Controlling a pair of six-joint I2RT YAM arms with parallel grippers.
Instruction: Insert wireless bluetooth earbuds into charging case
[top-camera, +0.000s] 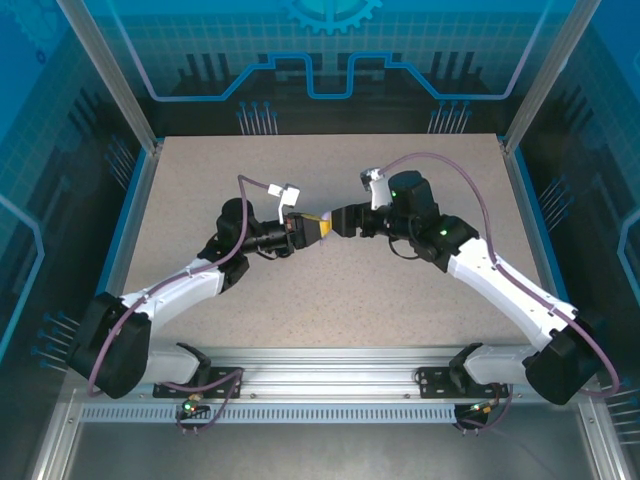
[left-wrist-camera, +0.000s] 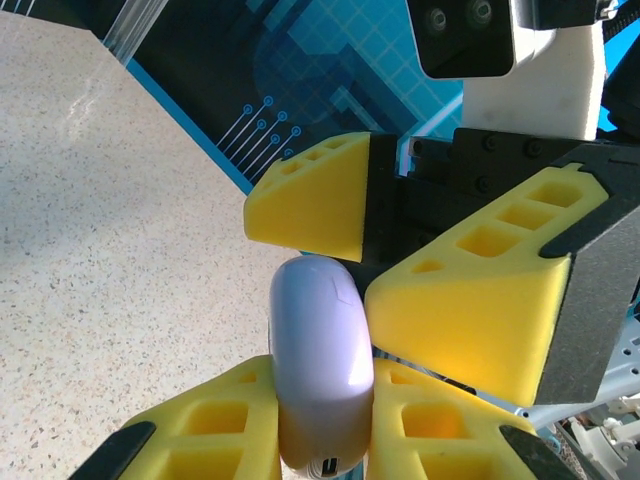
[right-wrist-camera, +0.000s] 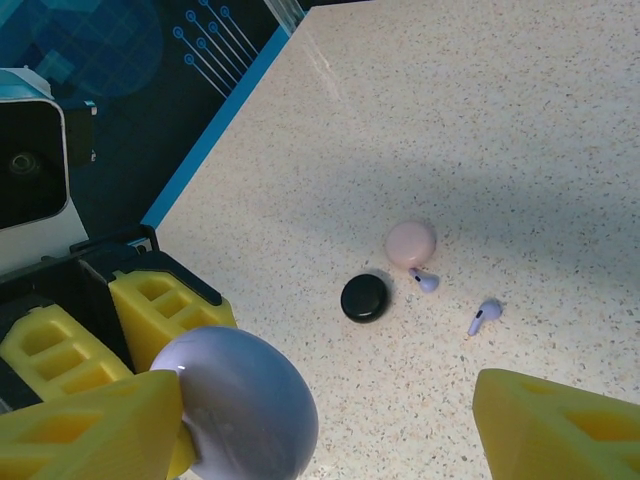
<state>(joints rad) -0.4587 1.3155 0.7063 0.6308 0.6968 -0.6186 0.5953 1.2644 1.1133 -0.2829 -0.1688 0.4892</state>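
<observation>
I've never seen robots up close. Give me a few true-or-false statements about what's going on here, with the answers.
1. The left tool grips a round lavender case. True.
2. The right tool is closed tight. False: it is open wide.
3. Two lavender earbuds lie on the table. True.
4. The black case is stacked on the pink case. False: they lie side by side on the table.

Case (left-wrist-camera: 320, 360) glossy plastic; tbl (left-wrist-camera: 120, 260) matt.
</observation>
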